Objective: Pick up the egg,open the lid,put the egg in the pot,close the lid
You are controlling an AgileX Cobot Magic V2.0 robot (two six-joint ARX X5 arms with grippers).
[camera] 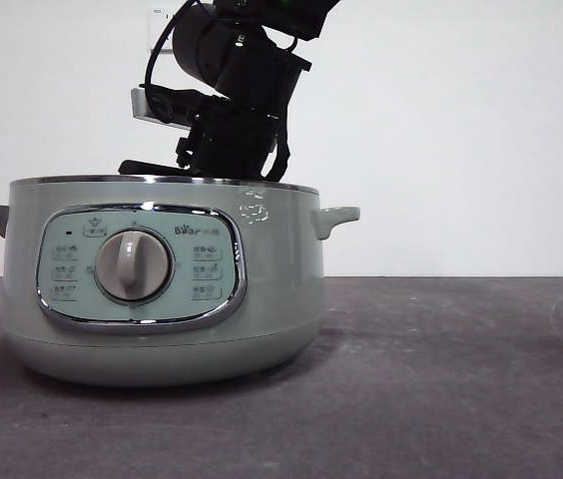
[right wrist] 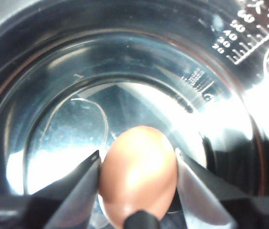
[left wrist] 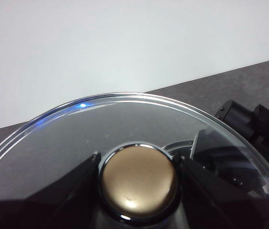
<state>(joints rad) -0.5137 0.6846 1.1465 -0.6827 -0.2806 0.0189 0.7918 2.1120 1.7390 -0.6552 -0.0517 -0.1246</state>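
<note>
My right gripper (right wrist: 138,160) is opening to let go of the brown-orange egg (right wrist: 137,176) inside the pot, above the shiny steel inner bowl (right wrist: 77,119). In the front view the right arm (camera: 232,100) reaches down from above into the open sage-green pot (camera: 162,289); its jaws and the egg are hidden behind the rim. My left gripper (left wrist: 138,160) is shut on the round knob (left wrist: 138,186) of the glass lid (left wrist: 77,138) and holds the lid off the pot. The lid does not show in the front view.
The pot stands on a dark table (camera: 441,379) before a white wall. Its dial (camera: 134,265) and control panel face the front camera. Part of the right arm (left wrist: 249,124) shows past the lid in the left wrist view.
</note>
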